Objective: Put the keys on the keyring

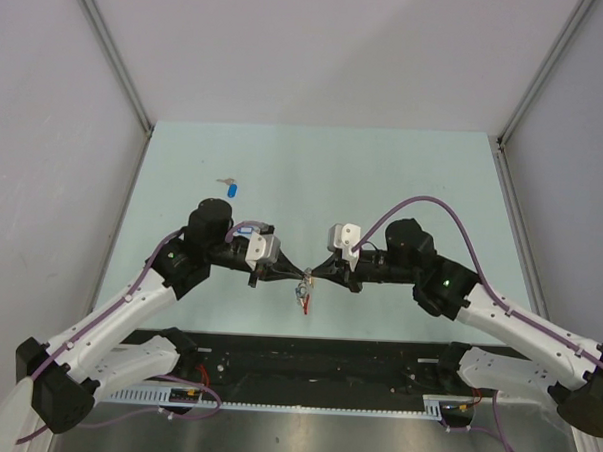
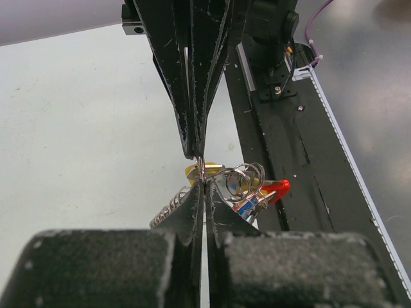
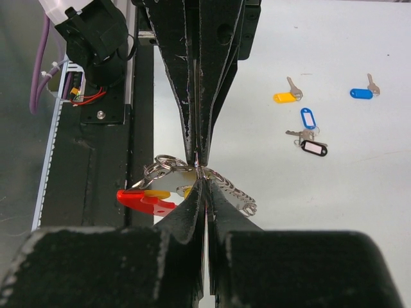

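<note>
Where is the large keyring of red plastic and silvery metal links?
Top view: the keyring hangs near the view's centre, pinched between the meeting tips of the left gripper and right gripper.

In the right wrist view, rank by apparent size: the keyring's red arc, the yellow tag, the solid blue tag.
1. red arc: largest, but nearest the camera.
2. yellow tag and solid blue tag: look alike, not ranked.
</note>
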Available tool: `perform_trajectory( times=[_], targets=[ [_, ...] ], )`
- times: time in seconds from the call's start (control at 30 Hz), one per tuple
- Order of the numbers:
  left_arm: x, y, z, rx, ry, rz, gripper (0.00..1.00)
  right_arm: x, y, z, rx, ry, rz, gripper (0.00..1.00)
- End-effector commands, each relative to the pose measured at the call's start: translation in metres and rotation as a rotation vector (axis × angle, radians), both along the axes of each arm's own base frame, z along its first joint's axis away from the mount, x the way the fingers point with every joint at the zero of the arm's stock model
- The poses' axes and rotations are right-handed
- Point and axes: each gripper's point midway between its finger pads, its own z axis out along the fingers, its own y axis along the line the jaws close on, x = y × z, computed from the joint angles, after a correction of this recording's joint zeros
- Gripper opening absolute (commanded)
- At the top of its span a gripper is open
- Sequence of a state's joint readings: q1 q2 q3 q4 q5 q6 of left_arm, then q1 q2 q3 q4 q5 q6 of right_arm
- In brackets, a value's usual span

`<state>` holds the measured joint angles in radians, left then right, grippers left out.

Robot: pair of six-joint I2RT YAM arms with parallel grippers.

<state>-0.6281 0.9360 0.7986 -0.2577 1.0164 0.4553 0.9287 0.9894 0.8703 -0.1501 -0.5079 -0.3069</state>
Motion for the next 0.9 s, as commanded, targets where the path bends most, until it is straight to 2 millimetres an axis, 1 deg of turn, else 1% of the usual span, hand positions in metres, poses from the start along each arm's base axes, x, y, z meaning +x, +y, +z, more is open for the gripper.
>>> perform_trajectory(
  times=[0.0,0.03,0.17,0.3,0.47,0.57,0.6,0.67,0.7,0.73,0.77,0.8,0.87],
  targets=[
    [-0.015,-0.002,0.022,-0.061,-0.052,-0.084,0.00,0.004,0.005,0.012,0.043,-0.017,0.008,0.00],
    [-0.015,-0.001,0.026,-0.077,-0.070,-0.080,0.00,0.004,0.005,0.011,0.038,-0.013,0.008,0.00],
    [-0.011,0.000,0.028,-0.095,-0.107,-0.043,0.00,0.006,0.002,0.004,0.018,0.007,0.009,0.00],
    [-0.009,0.001,0.035,-0.125,-0.148,-0.015,0.00,0.006,0.001,0.000,0.008,0.026,0.021,0.00],
    [-0.005,0.003,0.036,-0.138,-0.163,0.017,0.00,0.006,0.000,0.003,0.015,0.015,0.022,0.00],
    [-0.003,0.002,0.034,-0.137,-0.152,0.036,0.01,0.006,-0.002,0.010,0.033,-0.008,0.013,0.00],
    [-0.001,0.002,0.032,-0.134,-0.146,0.042,0.02,0.006,-0.003,0.012,0.036,-0.011,0.011,0.00],
    [0.001,0.002,0.031,-0.128,-0.142,0.055,0.10,0.005,-0.005,0.014,0.038,-0.019,0.011,0.00],
    [0.002,0.002,0.031,-0.123,-0.136,0.062,0.14,0.006,-0.005,0.016,0.034,-0.023,0.006,0.00],
    [0.002,0.003,0.030,-0.122,-0.137,0.065,0.21,0.007,-0.006,0.016,0.027,-0.025,0.005,0.00],
    [0.002,0.003,0.028,-0.117,-0.134,0.069,0.23,0.006,-0.006,0.014,0.009,-0.023,0.006,0.00],
    [0.003,0.004,0.025,-0.106,-0.133,0.073,0.24,0.008,-0.006,0.016,0.007,-0.029,0.000,0.00],
    [0.004,0.004,0.024,-0.093,-0.136,0.074,0.25,0.006,-0.005,0.015,-0.005,-0.032,0.005,0.00]
  ],
)
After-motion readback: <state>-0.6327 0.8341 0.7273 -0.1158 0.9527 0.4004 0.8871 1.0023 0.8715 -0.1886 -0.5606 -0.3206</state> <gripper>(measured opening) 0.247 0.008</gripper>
